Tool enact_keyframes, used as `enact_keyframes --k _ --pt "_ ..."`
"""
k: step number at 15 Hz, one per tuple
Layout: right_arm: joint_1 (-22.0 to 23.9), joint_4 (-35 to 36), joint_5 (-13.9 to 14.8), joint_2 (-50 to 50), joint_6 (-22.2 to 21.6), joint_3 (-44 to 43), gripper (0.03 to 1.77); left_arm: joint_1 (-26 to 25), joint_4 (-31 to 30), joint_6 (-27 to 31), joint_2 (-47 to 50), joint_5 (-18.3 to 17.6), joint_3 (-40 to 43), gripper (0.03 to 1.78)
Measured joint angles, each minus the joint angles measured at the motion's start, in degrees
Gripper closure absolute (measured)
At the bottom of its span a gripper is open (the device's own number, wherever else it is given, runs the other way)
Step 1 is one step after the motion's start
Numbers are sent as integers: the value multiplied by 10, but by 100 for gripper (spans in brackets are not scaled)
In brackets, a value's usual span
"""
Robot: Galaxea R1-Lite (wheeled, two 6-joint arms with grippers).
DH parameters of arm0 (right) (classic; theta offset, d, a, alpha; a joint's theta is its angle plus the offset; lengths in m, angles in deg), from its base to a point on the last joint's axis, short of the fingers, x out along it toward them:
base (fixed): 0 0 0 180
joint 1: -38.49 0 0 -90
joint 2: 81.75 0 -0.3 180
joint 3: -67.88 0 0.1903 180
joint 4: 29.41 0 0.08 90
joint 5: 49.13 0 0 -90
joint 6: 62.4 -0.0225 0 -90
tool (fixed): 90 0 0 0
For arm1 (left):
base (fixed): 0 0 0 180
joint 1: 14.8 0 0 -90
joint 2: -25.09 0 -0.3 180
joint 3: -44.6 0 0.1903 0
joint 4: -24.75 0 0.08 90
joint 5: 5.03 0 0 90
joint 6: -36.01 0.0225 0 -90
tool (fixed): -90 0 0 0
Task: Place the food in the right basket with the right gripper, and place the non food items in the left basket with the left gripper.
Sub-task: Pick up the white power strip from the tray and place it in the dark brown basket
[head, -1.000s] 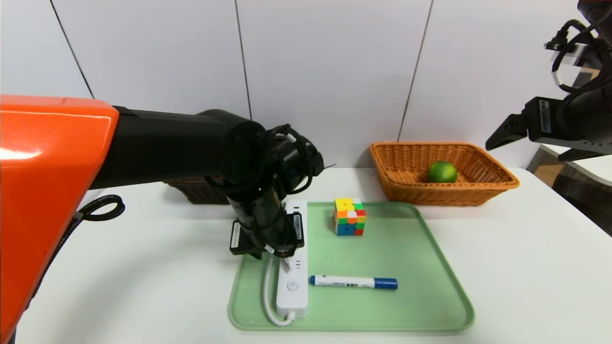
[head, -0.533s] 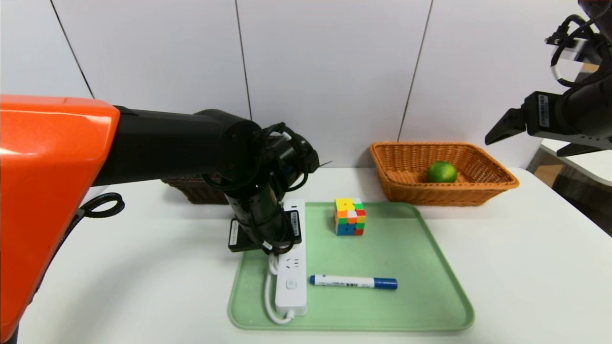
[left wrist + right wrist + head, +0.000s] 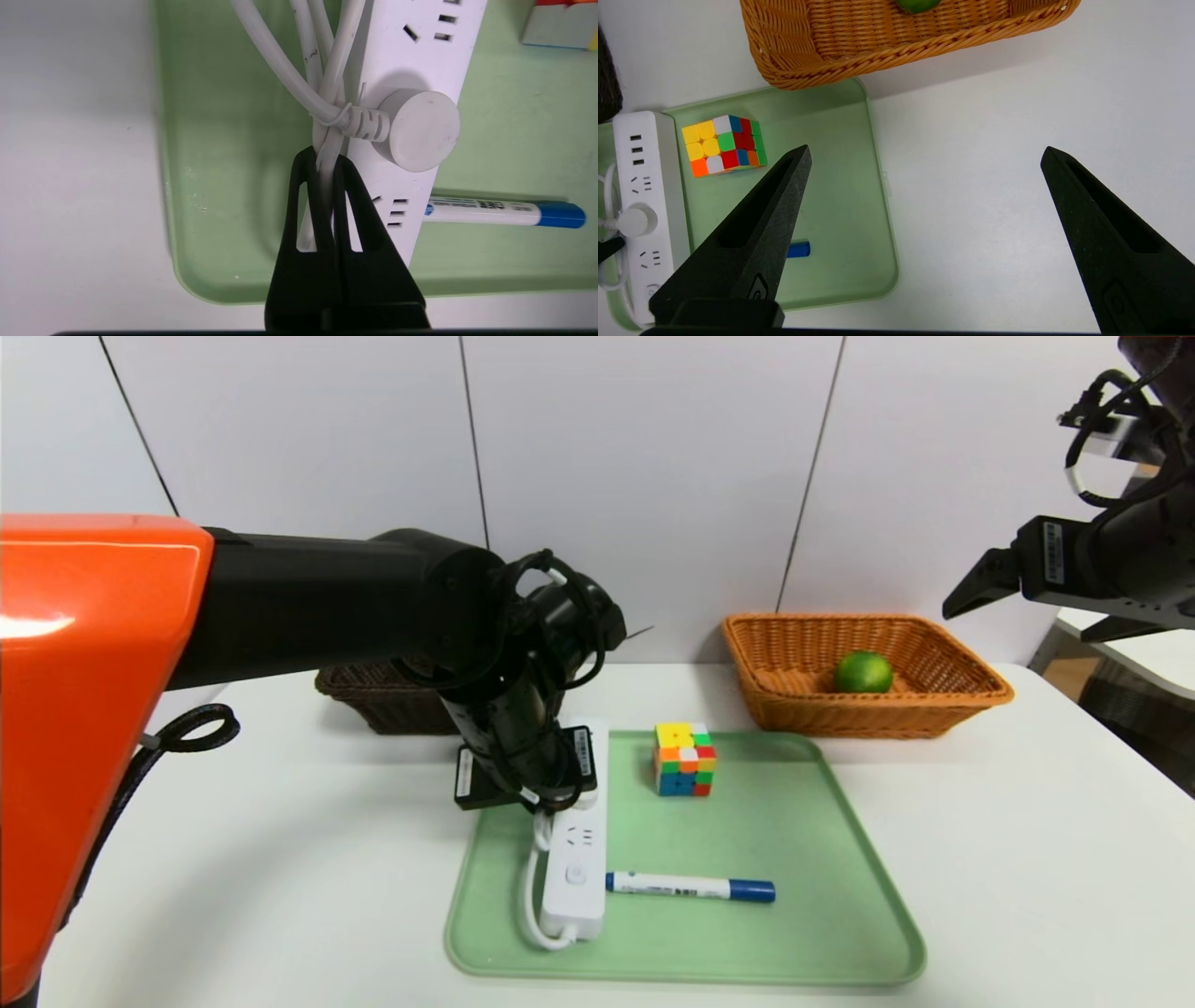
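Note:
The white power strip [image 3: 576, 863] lies along the left side of the green tray [image 3: 822, 859]. My left gripper [image 3: 325, 161] is shut on its bundled white cord [image 3: 299, 84], beside the strip body [image 3: 420, 46] and the round plug. The puzzle cube [image 3: 683, 759] stands at the tray's back. The white marker with a blue cap [image 3: 689, 888] lies near the tray's front, touching the strip. The green lime [image 3: 863, 672] sits in the orange-tan right basket [image 3: 971, 695]. The dark left basket [image 3: 373, 705] is partly hidden behind my left arm. My right gripper [image 3: 925, 150] hangs open, high at the far right.
The tray sits in the middle of the white table [image 3: 1027, 859], with the white wall close behind both baskets. A black cable loop [image 3: 191, 733] hangs at the left by my orange arm cover. Bare tabletop lies to the right of the tray.
My left gripper has shut on the power strip's cord and risen slightly; the strip has shifted and tilted a little on the tray. The right arm has drifted slightly upward.

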Motion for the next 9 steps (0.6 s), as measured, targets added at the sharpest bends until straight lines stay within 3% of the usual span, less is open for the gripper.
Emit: enact_keyframes --k 9 --pt "0 -1 0 0 -1 5 10 6 -1 0 -5 0 -28 176"
